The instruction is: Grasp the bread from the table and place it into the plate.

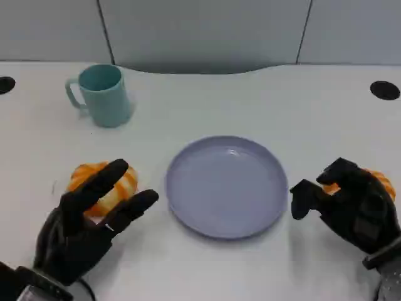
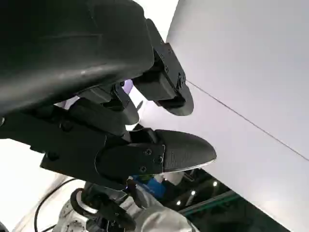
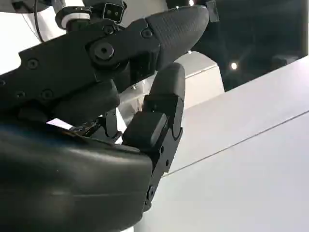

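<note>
An orange, white-striped bread (image 1: 124, 185) lies on the white table left of the plate, partly covered by my left hand (image 1: 88, 227). That hand hovers over its near side with the fingers spread and holds nothing; its fingers (image 2: 166, 153) are bare in the left wrist view. The round lavender plate (image 1: 188, 188) sits in the middle with nothing in it. A second orange bread (image 1: 383, 182) peeks out behind my right hand (image 1: 351, 205) to the plate's right. The right hand's fingers (image 3: 161, 104) are loosely bent and hold nothing.
A teal mug (image 1: 103, 95) stands at the back left, handle to the left. Black round holes (image 1: 384, 89) mark the table's far corners. The grey wall runs behind the table's curved back edge.
</note>
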Available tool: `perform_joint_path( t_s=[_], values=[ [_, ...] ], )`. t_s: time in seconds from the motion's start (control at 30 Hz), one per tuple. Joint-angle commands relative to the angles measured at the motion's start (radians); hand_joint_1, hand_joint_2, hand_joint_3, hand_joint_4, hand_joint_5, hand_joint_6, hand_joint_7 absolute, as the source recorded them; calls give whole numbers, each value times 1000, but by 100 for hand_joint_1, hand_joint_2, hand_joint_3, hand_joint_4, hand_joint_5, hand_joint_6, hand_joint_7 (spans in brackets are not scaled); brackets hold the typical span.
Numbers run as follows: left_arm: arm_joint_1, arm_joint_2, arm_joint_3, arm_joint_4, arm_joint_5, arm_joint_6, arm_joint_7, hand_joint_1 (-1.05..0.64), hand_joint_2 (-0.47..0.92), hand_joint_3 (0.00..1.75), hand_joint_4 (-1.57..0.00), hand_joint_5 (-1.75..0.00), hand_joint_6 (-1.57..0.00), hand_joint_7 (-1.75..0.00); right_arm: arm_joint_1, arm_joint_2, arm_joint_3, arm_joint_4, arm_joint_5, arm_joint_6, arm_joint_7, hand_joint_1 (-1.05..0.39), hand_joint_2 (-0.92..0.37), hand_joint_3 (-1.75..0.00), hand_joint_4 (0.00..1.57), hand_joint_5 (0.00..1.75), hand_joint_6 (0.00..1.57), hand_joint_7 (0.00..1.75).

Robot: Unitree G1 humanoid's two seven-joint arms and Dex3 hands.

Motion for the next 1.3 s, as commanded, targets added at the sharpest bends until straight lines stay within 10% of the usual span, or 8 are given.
perform_joint_path(
  t_s=[0.03,0.7,1.03,1.3],
  values=[
    [5,12,3,-17,-2,1,0,-87,92,46,-65,-41,-75,-4,-10,-10,-13,2,8,-7,4,-59,-90,-1,77,131,98,49],
    [20,1,-17,-47,13,-46,3,-87,92,43,-69,-38,-77,-3,10,-5,-1,-48,3,27,-33,-59,-89,0,79,132,98,54],
    [45,3,-73,-159,307,-580,202,-71,92,31,-80,-39,-83,-4,-6,-10,1,-34,-3,22,-53,-60,-91,-1,78,131,96,56],
    [18,69,-126,-193,389,-715,289,-65,92,16,-78,-35,-83,-3,-19,-7,-6,-20,0,24,-62,-60,-90,0,77,136,95,59]
  ],
)
